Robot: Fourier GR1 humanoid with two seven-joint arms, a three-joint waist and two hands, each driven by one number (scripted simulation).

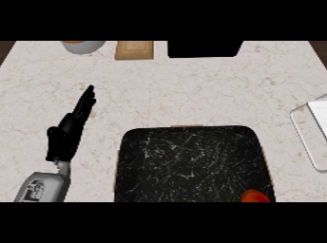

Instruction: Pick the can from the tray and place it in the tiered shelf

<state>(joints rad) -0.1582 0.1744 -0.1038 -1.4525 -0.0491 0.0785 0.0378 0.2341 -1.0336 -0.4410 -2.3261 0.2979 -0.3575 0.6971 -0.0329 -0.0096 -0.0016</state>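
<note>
Left hand point(72, 128) flat, fingers straight, left of tray point(191, 161). Can point(254, 196) at tray's near-right corner; right hand unseen, should approach from above.

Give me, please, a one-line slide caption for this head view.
Left hand open beside the dark tray, an orange-red object at the tray's lower right corner, wire shelf at right.

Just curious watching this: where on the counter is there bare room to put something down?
The widest bare patch is the marble counter between the dark speckled tray and the items at the far edge: a bowl, a tan wooden board, a black box. Another strip lies between the tray and the white wire shelf. The black left hand crowds the tray's left.
</note>
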